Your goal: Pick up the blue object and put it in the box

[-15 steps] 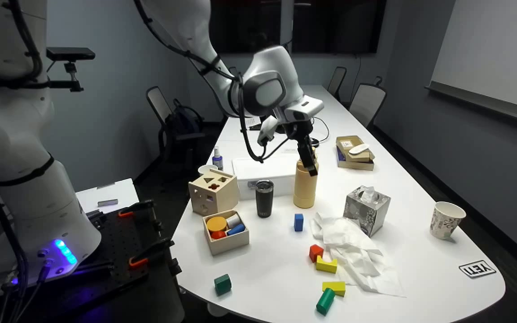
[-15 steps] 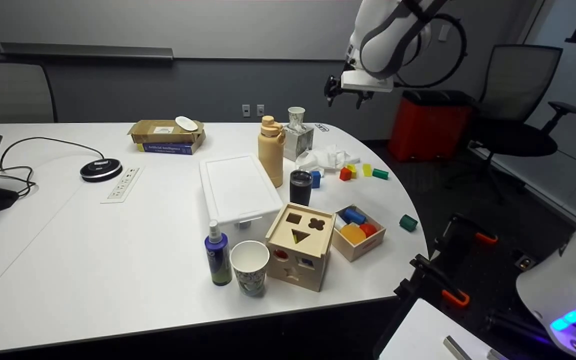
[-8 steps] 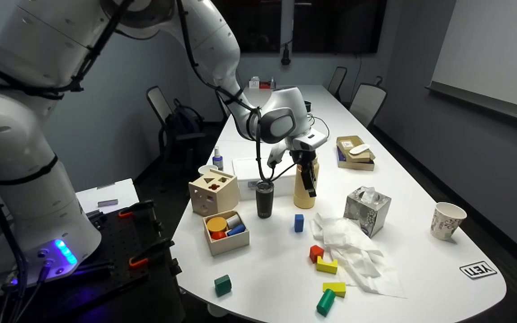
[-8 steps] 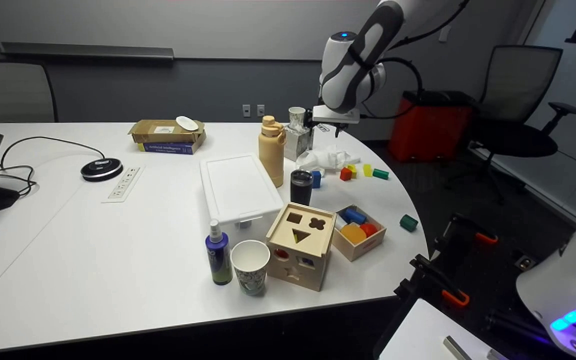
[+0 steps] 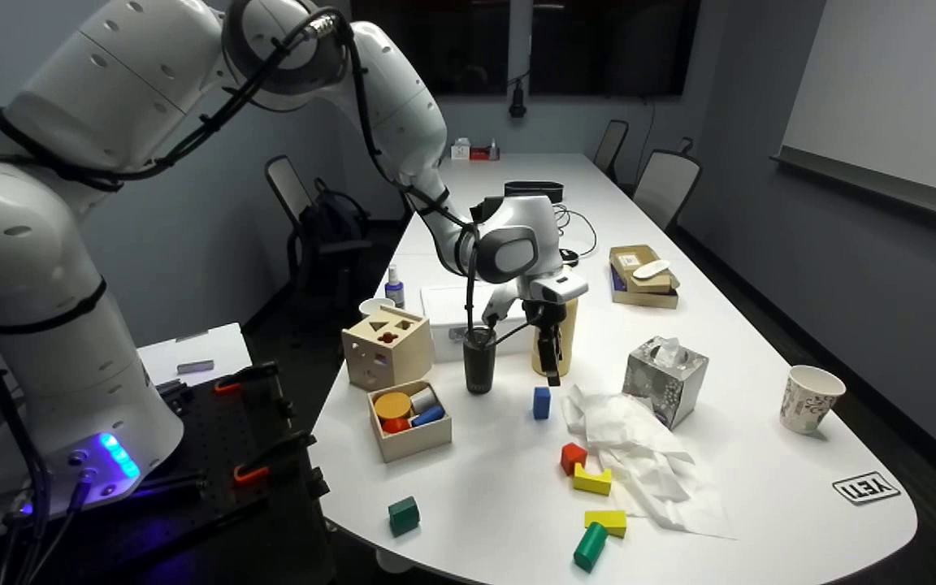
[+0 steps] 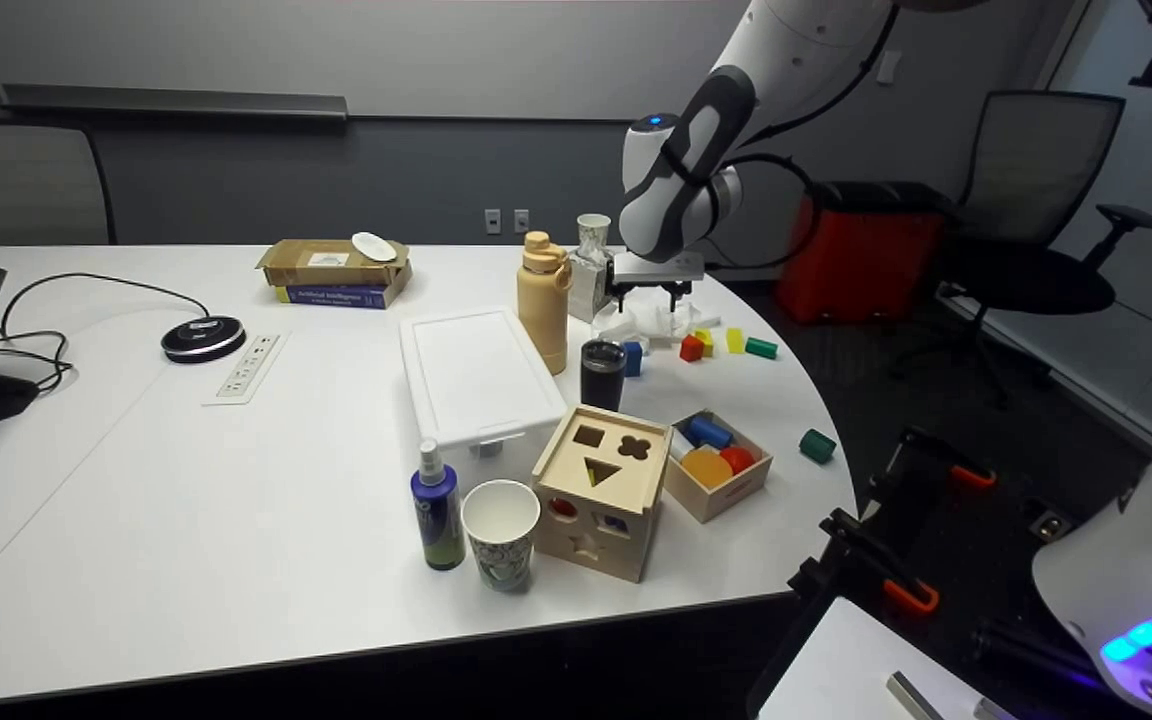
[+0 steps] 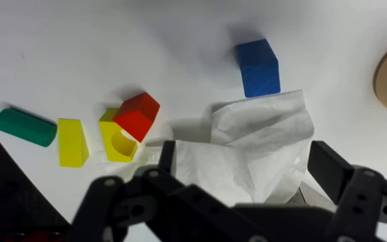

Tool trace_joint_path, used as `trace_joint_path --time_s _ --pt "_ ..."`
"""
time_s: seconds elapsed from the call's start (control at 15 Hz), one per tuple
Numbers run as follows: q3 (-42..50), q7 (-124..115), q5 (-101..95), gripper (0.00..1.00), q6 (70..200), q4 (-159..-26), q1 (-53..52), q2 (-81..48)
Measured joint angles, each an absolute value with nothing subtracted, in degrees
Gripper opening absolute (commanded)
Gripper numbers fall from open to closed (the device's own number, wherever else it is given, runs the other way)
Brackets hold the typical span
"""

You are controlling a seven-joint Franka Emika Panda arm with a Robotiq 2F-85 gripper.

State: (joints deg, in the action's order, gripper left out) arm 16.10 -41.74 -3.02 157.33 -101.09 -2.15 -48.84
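Note:
The blue object, a small blue block [image 5: 542, 403], stands upright on the white table, and it also shows in an exterior view [image 6: 632, 358] and in the wrist view [image 7: 259, 70]. My gripper [image 7: 242, 151] is open with nothing between its fingers. It hangs above the table, over the white tissue side of the block. The block lies ahead of the fingertips in the wrist view. The gripper also shows in both exterior views [image 5: 551, 379] [image 6: 648, 303]. The box, a light wooden cube with dark cut-outs [image 5: 413, 354], stands near the table's edge, seen in an exterior view too [image 6: 630, 484].
A black tumbler [image 5: 479, 366] and a tan bottle [image 6: 541, 315] stand near the block. A tray of coloured blocks [image 5: 415, 444] sits beside the box. Crumpled tissue [image 7: 260, 134], a red block [image 7: 138, 114], yellow pieces [image 7: 71, 143] and a tissue box [image 5: 663, 382] lie around.
My gripper has come down from high above the table and drawn closer to the blue block, still open. The block and the box have not moved.

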Motion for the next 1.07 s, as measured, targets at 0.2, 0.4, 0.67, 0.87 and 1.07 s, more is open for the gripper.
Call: trace_joint_path --time_s 0.2,0.4,0.67,0.87,1.07 --pt "16.0 -41.7 -2.8 1.00 155.7 -100.4 -2.1 -50.5" --pt "14.9 -39.8 -1.6 1.00 154.6 -99.9 -1.8 -51.9" --pt "12.1 -34.5 1.2 1.00 153.6 -99.0 -0.3 -52.6" --pt "11.5 -32.1 2.1 1.00 152.4 -97.3 0.3 -53.3" --pt "11.6 -30.5 2.4 1.00 151.0 -95.1 0.8 -54.7"
